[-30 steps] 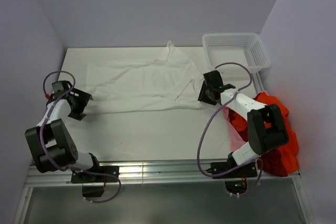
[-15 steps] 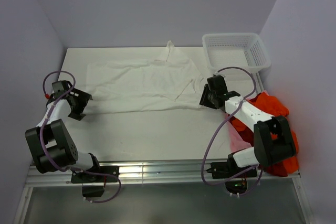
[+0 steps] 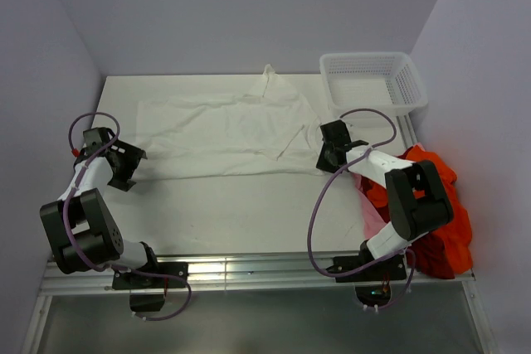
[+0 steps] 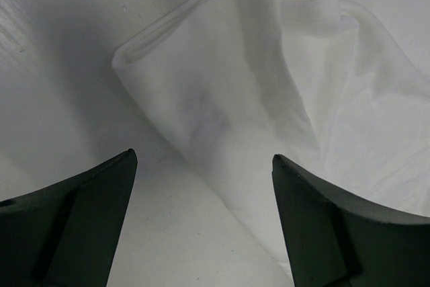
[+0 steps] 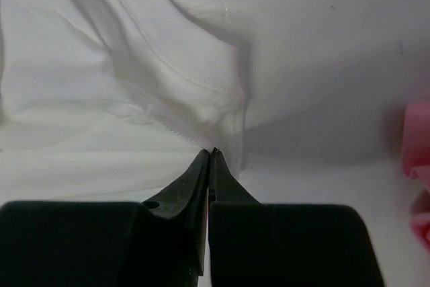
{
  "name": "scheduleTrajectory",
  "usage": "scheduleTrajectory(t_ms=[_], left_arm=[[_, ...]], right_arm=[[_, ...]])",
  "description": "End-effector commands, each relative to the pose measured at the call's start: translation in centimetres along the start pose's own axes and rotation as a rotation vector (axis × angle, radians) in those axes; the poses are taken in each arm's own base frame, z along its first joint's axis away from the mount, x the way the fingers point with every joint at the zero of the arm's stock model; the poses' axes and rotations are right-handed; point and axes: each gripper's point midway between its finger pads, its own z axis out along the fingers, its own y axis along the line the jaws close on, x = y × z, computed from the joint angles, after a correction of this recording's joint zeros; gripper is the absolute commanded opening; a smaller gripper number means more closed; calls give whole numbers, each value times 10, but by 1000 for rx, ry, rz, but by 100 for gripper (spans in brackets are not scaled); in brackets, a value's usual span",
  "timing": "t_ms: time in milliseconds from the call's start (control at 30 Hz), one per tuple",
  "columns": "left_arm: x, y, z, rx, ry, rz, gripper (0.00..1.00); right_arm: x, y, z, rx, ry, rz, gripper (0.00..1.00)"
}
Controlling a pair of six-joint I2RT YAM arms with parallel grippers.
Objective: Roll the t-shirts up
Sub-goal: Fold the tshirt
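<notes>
Nearest, the orange-red t-shirts are heaped over the worktop's right edge. They are limp, light cloth that will sag and tangle if lifted by one point.

Farther in, the left gripper sits by the left edge with its jaws spread wide and nothing between them, facing the folded left end of the white t-shirt. The right gripper is closed tight, with its tips at the stitched hem on the shirt's right end. The cloth puckers there, but I cannot tell whether any of it is pinched.

The white shirt lies spread across the far half, thin and wrinkled. It will likely slide easily and will not hold a shape. The doubled hem and folded corners look like the best holds, one at each end.

A white mesh basket stands at the far right corner.
</notes>
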Motion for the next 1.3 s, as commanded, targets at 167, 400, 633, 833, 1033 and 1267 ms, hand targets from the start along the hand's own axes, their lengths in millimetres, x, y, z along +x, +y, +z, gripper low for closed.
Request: scheduleTrajectory(t_ms=[167,400,633,833,1033,1267], left_arm=[[-15,-16,-8,28,-44,20,87],[-16,-12,-12,16,-58,18,88],[-15,-16,-16,42,-57,8,88],[-17,-20,-24,59,-66,8,88],[-16,-23,-30,80,-66,12,88],[-9,-16,-26,55,-39,18,88]], right_arm=[[-40,-10,-6,104,-115,47,8],[-39,-8,-19,66,-137,81,48],[-20,10,-40,-113,-124,216,53],[-3,22,-27,-189,-80,323,56],[3,26,1,-158,-35,394,56],[-2,13,13,-54,-55,455,53]])
